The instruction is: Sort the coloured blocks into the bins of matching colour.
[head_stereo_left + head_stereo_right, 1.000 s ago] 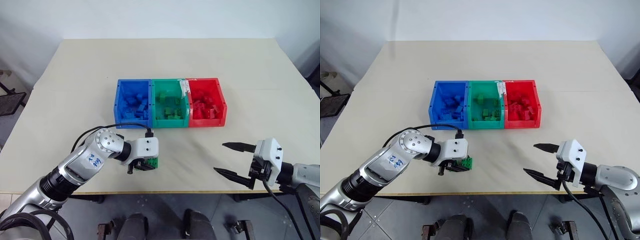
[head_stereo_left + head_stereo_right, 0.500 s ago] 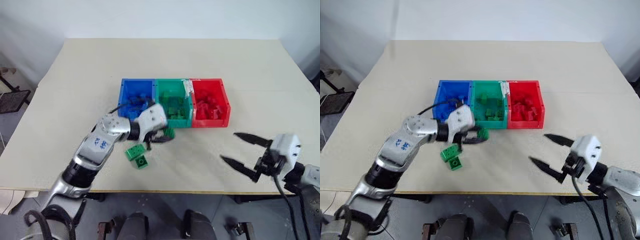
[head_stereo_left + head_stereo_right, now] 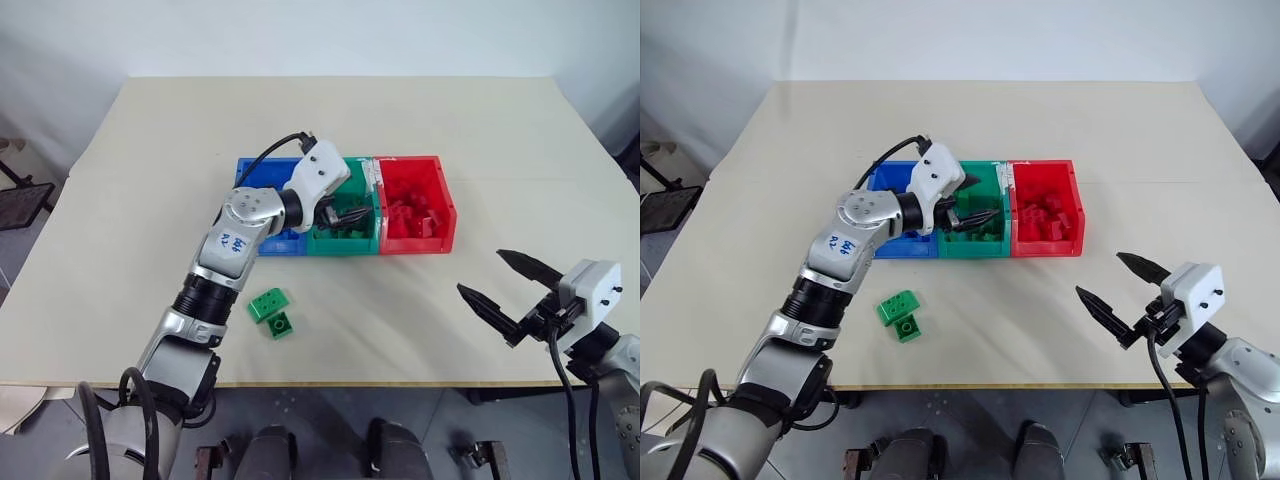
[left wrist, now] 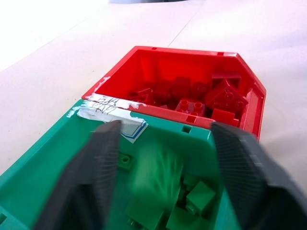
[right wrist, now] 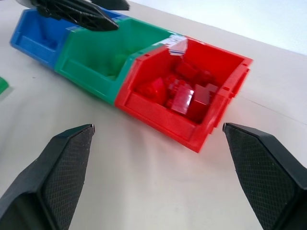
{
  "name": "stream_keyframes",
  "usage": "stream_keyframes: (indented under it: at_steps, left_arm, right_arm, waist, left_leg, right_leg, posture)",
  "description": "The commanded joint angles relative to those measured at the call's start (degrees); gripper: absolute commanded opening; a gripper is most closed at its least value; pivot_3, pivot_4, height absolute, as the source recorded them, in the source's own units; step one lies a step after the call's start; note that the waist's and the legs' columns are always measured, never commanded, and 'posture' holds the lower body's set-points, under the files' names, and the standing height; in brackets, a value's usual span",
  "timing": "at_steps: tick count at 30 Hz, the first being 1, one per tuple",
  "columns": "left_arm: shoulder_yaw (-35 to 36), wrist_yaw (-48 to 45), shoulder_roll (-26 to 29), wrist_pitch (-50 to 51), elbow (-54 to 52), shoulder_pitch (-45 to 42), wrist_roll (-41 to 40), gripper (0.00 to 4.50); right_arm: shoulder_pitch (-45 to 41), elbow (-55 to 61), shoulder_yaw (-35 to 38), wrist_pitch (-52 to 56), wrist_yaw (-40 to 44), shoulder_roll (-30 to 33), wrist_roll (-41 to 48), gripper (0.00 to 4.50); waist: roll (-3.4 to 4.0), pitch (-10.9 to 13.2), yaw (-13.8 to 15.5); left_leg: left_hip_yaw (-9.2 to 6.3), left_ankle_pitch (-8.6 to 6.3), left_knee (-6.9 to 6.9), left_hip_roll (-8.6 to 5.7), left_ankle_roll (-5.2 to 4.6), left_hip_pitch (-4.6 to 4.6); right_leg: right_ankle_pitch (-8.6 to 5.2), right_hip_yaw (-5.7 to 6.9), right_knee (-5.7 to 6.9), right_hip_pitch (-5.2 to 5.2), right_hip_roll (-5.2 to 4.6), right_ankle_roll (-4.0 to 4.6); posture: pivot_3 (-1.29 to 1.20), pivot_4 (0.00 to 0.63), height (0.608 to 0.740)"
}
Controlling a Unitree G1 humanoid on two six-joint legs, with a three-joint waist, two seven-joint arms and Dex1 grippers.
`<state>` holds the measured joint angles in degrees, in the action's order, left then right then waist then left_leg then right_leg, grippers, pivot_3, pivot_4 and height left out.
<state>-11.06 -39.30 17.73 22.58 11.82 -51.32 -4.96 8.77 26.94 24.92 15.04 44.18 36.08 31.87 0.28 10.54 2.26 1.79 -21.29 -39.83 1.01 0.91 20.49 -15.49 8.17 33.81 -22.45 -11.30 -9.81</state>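
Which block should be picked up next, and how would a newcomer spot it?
On the table, in front of the blue bin, two green blocks lie touching. They are the loose pieces outside the bins, beside the left arm.

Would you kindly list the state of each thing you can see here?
Left gripper: open, over the green bin.
Right gripper: open, empty, above the table.
Green bin: holds green blocks.
Red bin: holds red blocks.
Two green blocks: loose on the table.
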Motion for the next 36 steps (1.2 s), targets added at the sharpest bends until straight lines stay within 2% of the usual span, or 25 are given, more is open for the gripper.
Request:
stream_keyframes:
  at_steps: [1,3,6,8,10,14,18,22,25,30,36]
  left_arm:
    - [4.2,-6.0,5.1,-4.7,-7.0,6.0,-4.0,4.42]
    - [6.8,-11.1,8.5,-6.3,-10.3,10.7,-7.7,4.42]
    - [9.8,-17.0,14.3,-3.3,-13.3,16.9,-12.2,4.42]
    - [13.5,-21.7,18.4,-4.8,-14.4,22.1,-15.6,4.42]
    - [20.5,-25.4,23.4,-8.5,-12.7,28.4,-17.7,4.42]
    - [25.6,-30.4,30.3,-16.8,-9.3,36.8,-16.4,4.42]
    - [27.5,-34.1,32.9,-23.5,-9.5,41.5,-16.7,4.42]
    - [24.4,-35.6,33.1,-24.1,-14.9,42.9,-17.0,4.42]
    - [18.3,-35.2,33.8,-23.5,-19.6,42.6,-12.4,4.42]
    - [9.0,-27.1,29.2,-15.2,-26.0,37.0,-6.7,4.42]
    - [1.5,-23.6,27.2,-5.3,-31.5,34.6,-3.7,4.42]
  right_arm:
    - [-2.3,-0.2,-0.7,-1.3,2.3,2.2,0.1,4.5]
    - [-3.8,-1.2,-2.0,-1.0,4.1,3.5,0.1,4.5]
    - [-6.0,-2.6,-4.4,-0.9,6.8,5.3,0.0,4.5]
    - [-8.0,-3.7,-6.3,-0.9,8.6,6.1,0.0,4.5]
    - [-11.5,-5.5,-9.7,-0.5,12.6,7.9,0.1,4.5]
    - [-16.2,-8.6,-15.1,-2.5,19.3,10.8,-2.3,4.5]
    - [-19.7,-10.9,-18.9,-3.7,22.4,10.9,-3.8,4.5]
    - [-20.8,-12.5,-20.1,-4.6,23.5,10.7,-4.7,4.5]
    - [-19.2,-12.2,-19.6,-4.9,24.6,11.3,-4.8,4.5]
    - [-16.1,-11.0,-18.1,-5.2,24.5,12.0,-5.4,4.5]
    - [-12.7,-7.8,-16.6,-4.4,21.9,11.4,-5.4,4.5]
  waist:
    - [0.01,0.0,-0.8]
    - [0.0,0.0,-1.1]
    - [0.01,0.0,-1.3]
    - [0.01,0.0,-1.2]
    - [0.0,0.0,-1.4]
    - [-0.01,0.0,-1.3]
    - [-0.03,0.0,-0.6]
    - [-0.04,0.0,-0.8]
    - [-0.04,0.0,-0.9]
    - [-0.05,0.0,-0.7]
    - [-0.05,0.0,-1.0]
  left_leg:
    - [0.0,0.0,0.03,0.0,0.0,-0.02]
    - [0.0,0.0,0.09,0.02,0.0,-0.08]
    - [0.01,0.0,0.14,0.04,0.0,-0.13]
    - [0.02,0.0,0.13,0.04,0.0,-0.13]
    - [0.03,0.0,0.11,0.05,0.01,-0.14]
    - [0.09,-0.01,0.18,0.07,0.02,-0.17]
    - [0.11,-0.05,0.09,0.05,-0.04,-0.14]
    - [0.12,-0.06,0.08,0.05,-0.04,-0.12]
    - [0.13,-0.07,0.09,0.05,-0.03,-0.13]
    - [0.15,-0.07,0.05,0.04,-0.03,-0.13]
    - [0.2,-0.07,0.18,0.05,-0.03,-0.21]
  right_leg:
    - [0.0,0.0,0.0,0.0,0.0,0.0]
    - [0.0,-0.02,0.04,-0.01,0.0,0.0]
    - [0.0,-0.04,0.07,-0.02,0.0,0.0]
    - [0.0,-0.05,0.05,-0.02,0.0,0.0]
    - [0.0,-0.07,0.03,-0.01,0.01,0.0]
    - [0.0,-0.13,0.02,-0.03,0.02,0.0]
    - [0.01,-0.14,-0.03,0.01,-0.01,-0.02]
    - [0.01,-0.13,-0.01,-0.01,0.0,-0.02]
    - [0.01,-0.14,0.0,-0.01,0.0,-0.03]
    - [0.02,-0.15,0.01,0.0,0.0,-0.03]
    - [0.02,-0.22,0.05,-0.03,0.01,-0.03]
  posture:
    - [0.0,0.15,0.74]
    - [0.0,0.15,0.74]
    - [0.0,0.15,0.74]
    - [0.0,0.15,0.74]
    - [0.0,0.15,0.74]
    - [0.0,0.15,0.74]
    - [0.0,0.15,0.74]
    - [0.0,0.15,0.74]
    - [0.0,0.15,0.74]
    - [0.0,0.15,0.74]
    - [0.0,0.15,0.74]
